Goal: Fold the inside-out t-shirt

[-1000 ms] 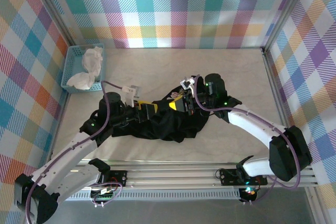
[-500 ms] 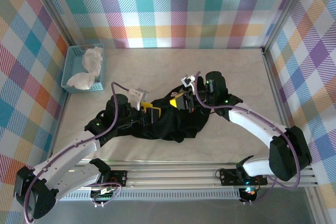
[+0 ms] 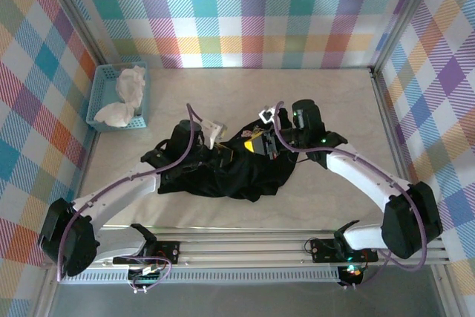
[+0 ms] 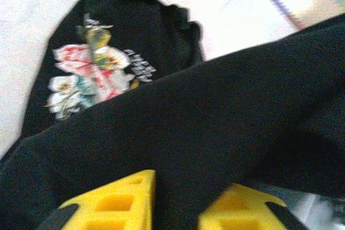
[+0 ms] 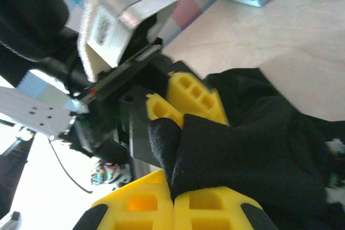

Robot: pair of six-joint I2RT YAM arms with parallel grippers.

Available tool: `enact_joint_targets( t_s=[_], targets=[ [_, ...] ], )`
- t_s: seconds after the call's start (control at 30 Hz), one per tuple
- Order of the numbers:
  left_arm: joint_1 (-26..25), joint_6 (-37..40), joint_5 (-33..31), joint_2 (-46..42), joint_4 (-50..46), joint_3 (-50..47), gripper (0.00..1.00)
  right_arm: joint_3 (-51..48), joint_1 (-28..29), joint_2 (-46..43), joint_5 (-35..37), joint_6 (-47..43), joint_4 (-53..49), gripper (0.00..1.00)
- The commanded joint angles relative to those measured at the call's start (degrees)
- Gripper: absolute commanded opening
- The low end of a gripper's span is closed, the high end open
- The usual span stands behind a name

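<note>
Right hand pinches the t-shirt, left hand is closing on it.

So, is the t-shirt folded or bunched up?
Bunched up: the t-shirt lies as a crumpled, uneven heap on the table, no flat folds.

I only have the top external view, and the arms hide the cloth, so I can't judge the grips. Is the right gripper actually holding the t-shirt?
Observer: Yes. In the right wrist view the right gripper has its yellow fingers closed on a fold of the t-shirt.
Operator: And the left one?
Observer: The left wrist view shows black fabric between the still-open fingers of the left gripper.
Operator: Any print showing?
Observer: Yes, the rose print shows on the cloth beyond that fold.
</note>
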Motion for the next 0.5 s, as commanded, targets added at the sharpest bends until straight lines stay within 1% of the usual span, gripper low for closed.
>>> enact_joint_targets(
  t_s=[0.0,0.03,0.1,0.13,0.17,0.27,0.33,0.4,0.47],
  targets=[
    [-0.13,-1.8,15.21,-1.29,-0.85,3.03,0.13,3.98,-0.69,-1.91,10.51,-6.85,-9.83,0.0],
    [-0.04,-3.35,18.74,-1.69,0.17,2.76,0.1,4.58,-0.76,-1.59,12.34,-7.05,-10.67,0.0],
    [0.06,-8.04,24.94,-2.56,5.35,1.46,0.03,4.84,-0.69,-0.92,13.28,-7.26,-10.28,0.0],
    [0.17,-9.93,26.39,-2.99,7.71,0.81,0.0,4.78,-0.69,-0.67,12.74,-7.02,-9.66,0.0],
    [0.28,-11.72,27.22,-3.51,9.77,0.25,0.0,4.76,-0.7,-0.35,12.32,-6.83,-9.22,0.02],
    [0.94,-13.71,27.31,-5.45,12.26,-0.55,0.0,4.95,-0.69,-0.03,14.63,-6.4,-10.04,0.12],
    [1.73,-15.49,27.04,-6.89,14.66,-1.27,0.0,5.83,-0.69,-0.19,19.43,-5.92,-13.62,0.23],
    [2.26,-16.23,25.56,-7.88,15.07,-1.55,0.0,6.51,-0.69,-0.97,23.08,-5.95,-17.28,0.29],
    [2.76,-16.68,23.65,-8.34,14.88,-1.61,0.0,5.61,-0.67,-2.98,23.77,-6.22,-18.51,0.34]
  ],
)
